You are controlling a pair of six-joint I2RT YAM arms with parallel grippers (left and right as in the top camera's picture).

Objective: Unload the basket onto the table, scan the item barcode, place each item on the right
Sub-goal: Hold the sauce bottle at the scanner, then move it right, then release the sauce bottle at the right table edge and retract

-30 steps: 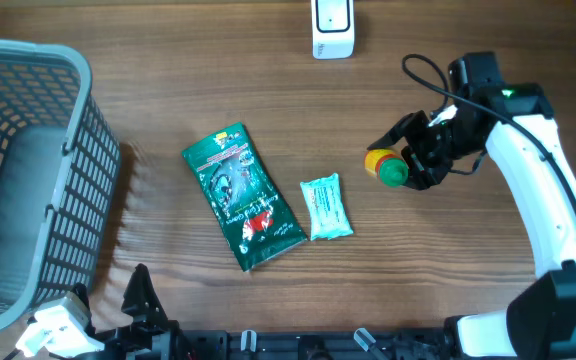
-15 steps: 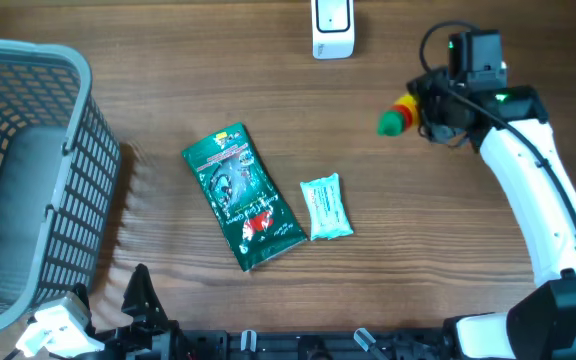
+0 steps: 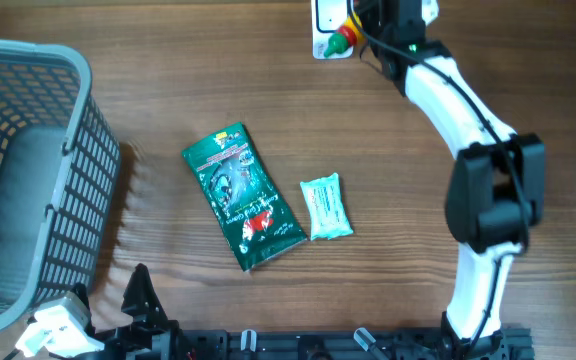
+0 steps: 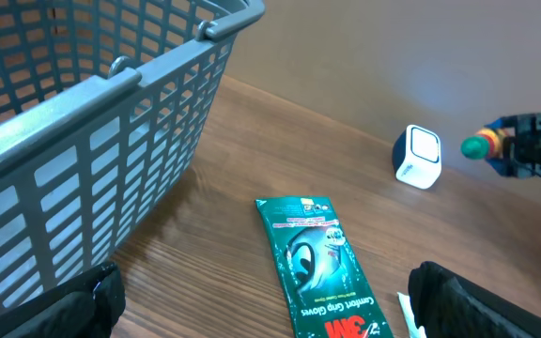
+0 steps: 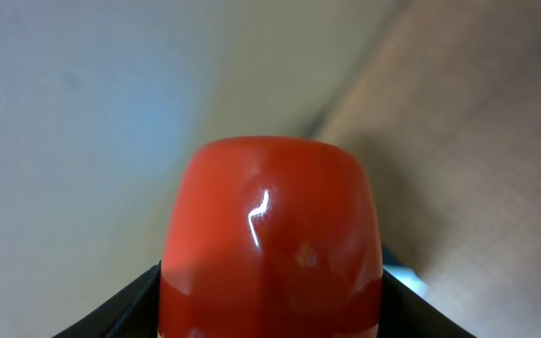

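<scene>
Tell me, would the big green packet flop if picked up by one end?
Probably yes: the green packet lies flat and thin, so it likely bends. Its glossy wrapper may be slippery. It looks light and unlikely to roll.

Looks like a robotics lab w/ a mock shop checkout set up, imo. Wood-grain table (image 3: 168,60) against a plain beige wall (image 4: 393,56), w/ a white robot arm (image 3: 468,110) coming up from the front edge. Shop bits: grey plastic shopping basket (image 3: 88,200), small white barcode scanner (image 4: 415,157) at the back, plus retail packs lying flat, e.g. a green 3M gloves pack (image 3: 240,197) & a small teal sachet (image 3: 325,208).
</scene>
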